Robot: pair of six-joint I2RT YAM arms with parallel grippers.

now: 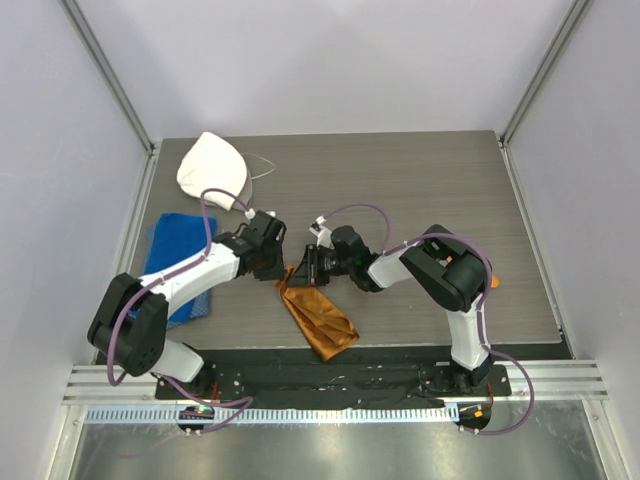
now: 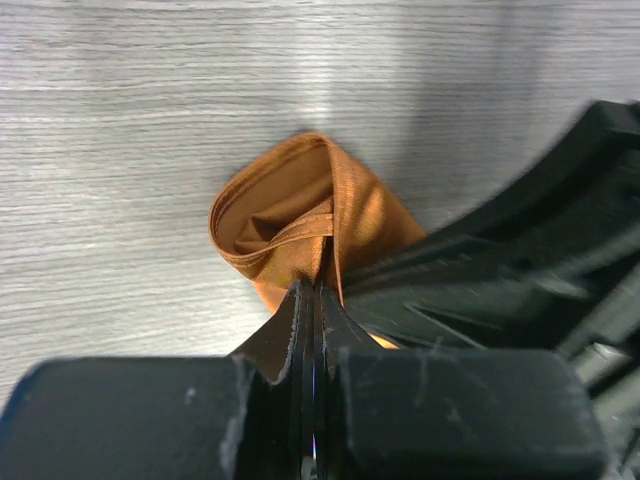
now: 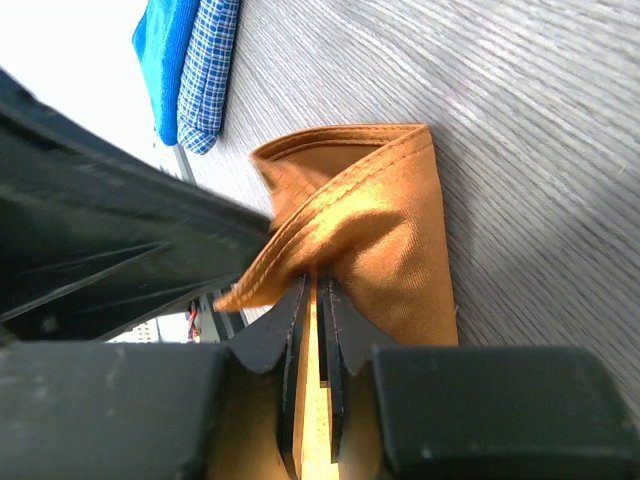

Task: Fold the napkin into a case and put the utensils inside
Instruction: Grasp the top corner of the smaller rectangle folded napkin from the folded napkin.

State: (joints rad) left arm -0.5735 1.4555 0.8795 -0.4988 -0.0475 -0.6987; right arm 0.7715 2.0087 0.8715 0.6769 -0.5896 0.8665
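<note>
**Mia:** What is the left gripper doing?

**Ben:** Its two fingers are pressed tight together. They pinch a fold of the napkin. The cloth curls up into a little loop just past the tips.

**Mia:** And the right gripper?

**Ben:** Its jaws are almost closed too, with only a thin gap. An edge of the same orange cloth is caught between them. The two grippers face each other and are very close.

**Mia:** Where does the rest of the cloth go?

**Ben:** It is folded into a long strip. One end is up at the grippers. The other end lies flat on the table, slanting toward the near edge.

**Mia:** What is the table like?

**Ben:** Grey, with thin stripes like wood.

**Mia:** What else is on it?

**Ben:** A blue towel lies on the left side, partly under the left arm. A white cloth cap sits in the far left corner.

**Mia:** And around it?

**Ben:** Plain pale walls on three sides, with metal posts in the corners.
</note>
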